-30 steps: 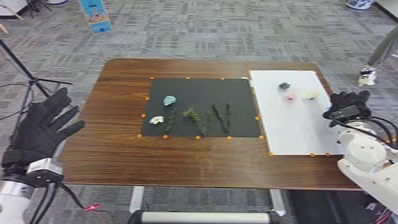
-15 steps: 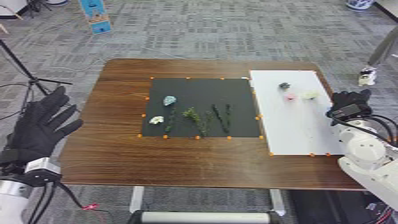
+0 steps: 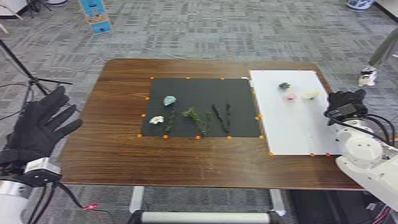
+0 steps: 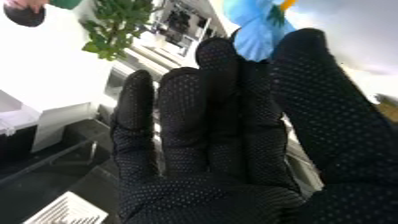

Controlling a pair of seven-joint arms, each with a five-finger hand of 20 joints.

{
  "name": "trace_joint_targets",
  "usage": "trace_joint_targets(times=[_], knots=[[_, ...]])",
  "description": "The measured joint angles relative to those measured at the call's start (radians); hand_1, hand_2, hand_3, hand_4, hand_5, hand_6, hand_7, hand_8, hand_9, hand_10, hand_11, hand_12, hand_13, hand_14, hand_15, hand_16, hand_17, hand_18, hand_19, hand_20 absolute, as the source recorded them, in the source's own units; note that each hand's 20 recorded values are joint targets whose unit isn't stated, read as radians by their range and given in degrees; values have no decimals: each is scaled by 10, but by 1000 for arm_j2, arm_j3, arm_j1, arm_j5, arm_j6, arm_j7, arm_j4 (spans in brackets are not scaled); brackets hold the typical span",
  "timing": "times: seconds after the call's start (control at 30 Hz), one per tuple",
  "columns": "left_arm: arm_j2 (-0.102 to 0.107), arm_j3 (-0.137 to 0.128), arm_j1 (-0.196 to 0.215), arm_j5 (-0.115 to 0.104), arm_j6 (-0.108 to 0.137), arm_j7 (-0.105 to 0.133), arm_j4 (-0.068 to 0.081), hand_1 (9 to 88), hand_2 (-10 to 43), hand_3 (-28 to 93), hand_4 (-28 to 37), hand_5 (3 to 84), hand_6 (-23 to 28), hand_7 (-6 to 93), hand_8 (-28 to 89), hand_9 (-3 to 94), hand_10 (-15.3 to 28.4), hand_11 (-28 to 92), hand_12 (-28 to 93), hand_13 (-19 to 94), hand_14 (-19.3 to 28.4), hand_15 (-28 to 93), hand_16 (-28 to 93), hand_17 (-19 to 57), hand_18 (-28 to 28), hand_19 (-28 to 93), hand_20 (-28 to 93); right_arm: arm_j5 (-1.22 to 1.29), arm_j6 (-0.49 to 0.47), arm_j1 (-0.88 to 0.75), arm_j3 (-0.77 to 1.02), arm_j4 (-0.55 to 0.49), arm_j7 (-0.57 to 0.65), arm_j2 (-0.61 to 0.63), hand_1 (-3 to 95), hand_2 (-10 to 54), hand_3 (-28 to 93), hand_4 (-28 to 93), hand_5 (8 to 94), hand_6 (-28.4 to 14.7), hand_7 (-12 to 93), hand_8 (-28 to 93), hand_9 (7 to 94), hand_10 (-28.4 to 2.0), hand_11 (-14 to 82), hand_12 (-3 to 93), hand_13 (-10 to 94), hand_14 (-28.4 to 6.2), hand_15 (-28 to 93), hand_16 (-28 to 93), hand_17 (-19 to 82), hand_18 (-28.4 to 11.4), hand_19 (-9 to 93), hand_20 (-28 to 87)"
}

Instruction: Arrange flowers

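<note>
In the head view my right hand (image 3: 345, 106) is at the right edge of the white sheet (image 3: 298, 127), to the near side of the flower heads. My left hand (image 3: 37, 125) stays beyond the table's left edge, fingers straight. On the white sheet lie a dark flower (image 3: 284, 86), a pink one (image 3: 290, 97) and a cream one (image 3: 310, 94). The black mat (image 3: 240, 97) holds a pale blue flower (image 3: 169, 100), a white flower (image 3: 156, 120) and several green stems (image 3: 193, 116). In the right wrist view my right hand (image 4: 209, 165) has its fingers partly bent, a light blue flower at their tips.
Orange markers line the mat and sheet on the brown table (image 3: 115, 135). A black tripod (image 3: 34, 79) stands on the floor at the left. In the right wrist view are a green plant (image 4: 117, 25) and a light blue object (image 4: 256, 32) beyond the fingers.
My right hand has shifted slightly left and toward the near side, at the white sheet's edge. My left hand has not moved.
</note>
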Motion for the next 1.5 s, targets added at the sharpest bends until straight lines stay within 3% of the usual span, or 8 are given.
trace_joint_targets(times=[0.17, 0.4, 0.6, 0.8, 1.17, 1.5], knots=[[0, -7, 4, 0, 0, 0, -1, 343, -76, 425, -283, 222, 17, 147, -86, 162, 83, 90, 185, 125, 131, 85, 45, -128, 217, 369, 57, -15, 64, 8, -24, 13, 2, 0, 496, -95, 799, -282, 661, 38, 510, 12, 684, -82, 352, 592, 570, -75, 716, 484, 254, -178, 734, 493], [0, -9, 9, 0, -1, 1, -3, 340, -76, 430, -283, 221, 17, 146, -85, 162, 83, 90, 185, 126, 130, 84, 45, -127, 216, 369, 57, -38, 83, 6, -23, 2, 2, 4, 496, -95, 804, -282, 667, 36, 507, 10, 689, -82, 352, 597, 573, -76, 717, 492, 255, -179, 736, 496], [-4, -20, 27, 0, 1, 10, -8, 286, -95, 536, -283, 222, 17, 146, -85, 162, 82, 90, 186, 126, 129, 85, 46, -128, 216, 368, 59, -49, 155, 13, -10, -69, 4, 3, 498, -95, 804, -283, 671, 36, 504, 8, 689, -83, 351, 601, 573, -76, 717, 496, 255, -179, 737, 498], [-17, -19, 41, -2, 1, 10, -8, 292, -95, 525, -283, 221, 17, 146, -85, 162, 82, 89, 186, 125, 129, 82, 46, -129, 218, 368, 57, -48, 220, 157, -176, -123, -42, -28, 499, -95, 805, -283, 671, 35, 505, 10, 689, -82, 349, 603, 574, -75, 717, 499, 255, -179, 737, 499], [-19, -26, 53, -1, 7, 9, -12, 296, -94, 519, -283, 221, 16, 146, -85, 162, 82, 89, 187, 126, 129, 83, 46, -128, 217, 368, 57, 25, 274, 442, -457, -100, -198, -254, 497, -95, 806, -283, 671, 35, 505, 7, 689, -81, 349, 603, 575, -73, 716, 501, 255, -178, 737, 500], [-12, -18, 47, 0, 14, 11, -17, 299, -92, 513, -283, 221, 17, 144, -84, 163, 82, 88, 187, 126, 129, 83, 46, -127, 217, 368, 58, 76, 276, 638, -670, -89, -227, -444, 496, -95, 809, -283, 667, 38, 509, 2, 687, -80, 350, 601, 574, -71, 715, 502, 254, -173, 733, 500]])
